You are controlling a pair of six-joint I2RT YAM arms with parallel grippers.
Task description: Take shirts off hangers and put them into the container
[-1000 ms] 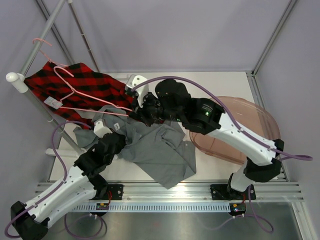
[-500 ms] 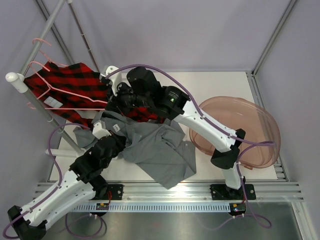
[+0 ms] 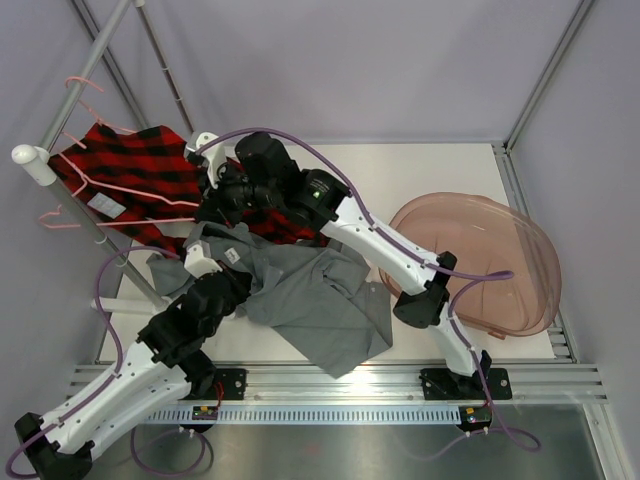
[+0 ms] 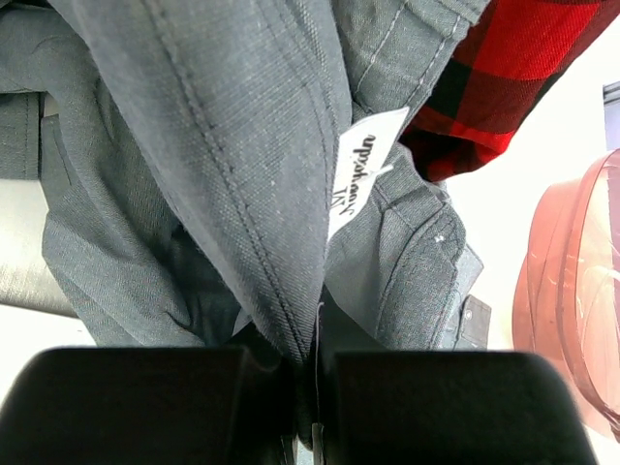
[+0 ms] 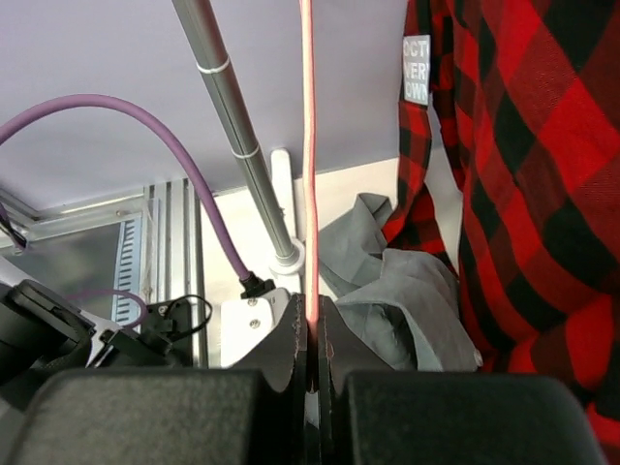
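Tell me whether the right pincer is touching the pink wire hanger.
Touching. The right wrist view shows the pink wire hanger running straight down into the right pincer, clamped between its shut jaws.

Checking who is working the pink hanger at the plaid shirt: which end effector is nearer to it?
Right. The right end effector is shut on the pink hanger wire itself. The left end effector is apart from it, clamped on the grey shirt.

Left wrist: container point(image 4: 567, 291) cut off at right edge; grey shirt point(image 4: 194, 145) tag point(image 4: 363, 179) lettering unreadable, perhaps a size. Right wrist: pink hanger wire point(image 5: 308, 145) leaves top edge.
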